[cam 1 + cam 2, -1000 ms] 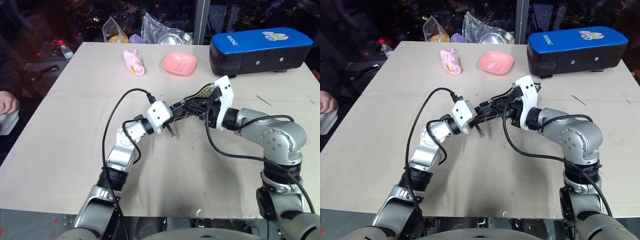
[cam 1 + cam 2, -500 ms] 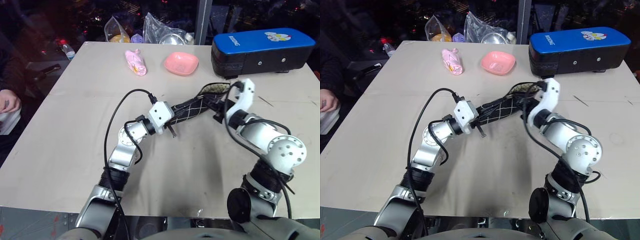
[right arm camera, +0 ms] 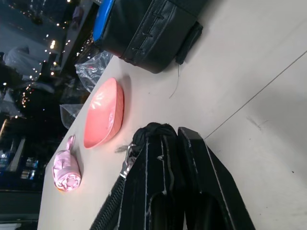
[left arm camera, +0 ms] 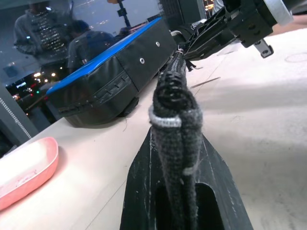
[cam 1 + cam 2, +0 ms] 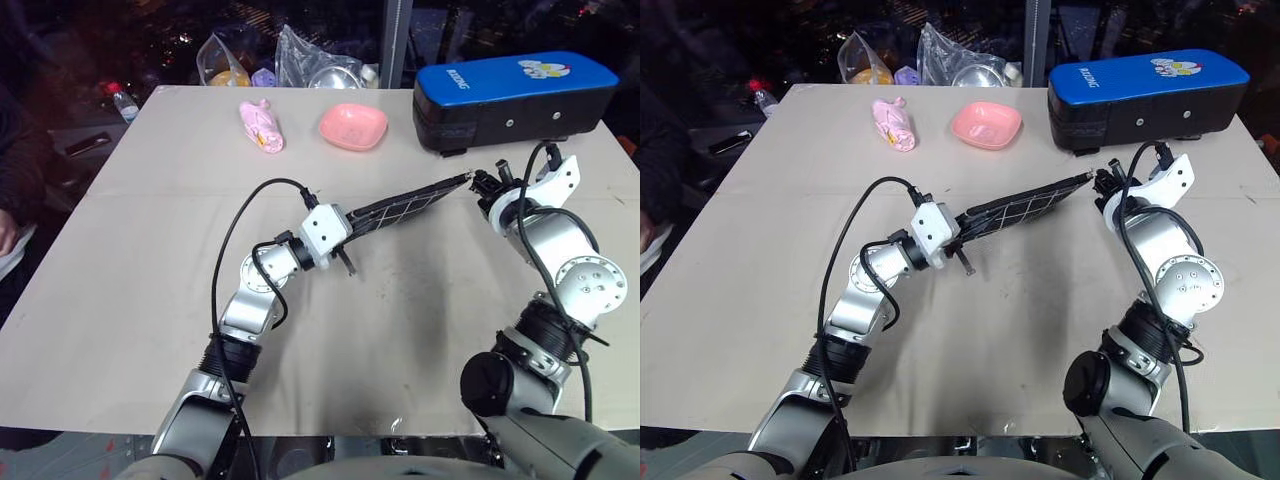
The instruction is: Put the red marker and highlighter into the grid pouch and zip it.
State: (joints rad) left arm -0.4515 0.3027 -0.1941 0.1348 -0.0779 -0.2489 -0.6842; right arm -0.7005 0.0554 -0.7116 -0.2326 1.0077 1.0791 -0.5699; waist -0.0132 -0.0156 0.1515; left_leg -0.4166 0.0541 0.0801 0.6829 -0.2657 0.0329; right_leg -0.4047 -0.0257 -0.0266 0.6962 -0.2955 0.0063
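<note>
The grid pouch (image 5: 405,208), black with white grid lines, hangs stretched flat above the table between both grippers, its mouth closed. My left gripper (image 5: 350,224) is shut on the pouch's near left end; in the left wrist view the pouch's edge (image 4: 175,120) stands between the fingers. My right gripper (image 5: 478,184) is shut on the far right end, where the zipper ends (image 3: 152,132). The red marker and the highlighter are out of view.
A big blue-and-black case (image 5: 515,90) stands at the back right, close behind my right gripper. Farther back sit a pink bowl (image 5: 353,125), a pink bundle (image 5: 262,125) and plastic bags (image 5: 300,62). A person's hand (image 5: 5,235) rests at the left edge.
My right gripper slid right along the pouch's top edge to its far end, rolling as it went. The gaping mouth with pale lining now lies shut. The left gripper stayed still.
</note>
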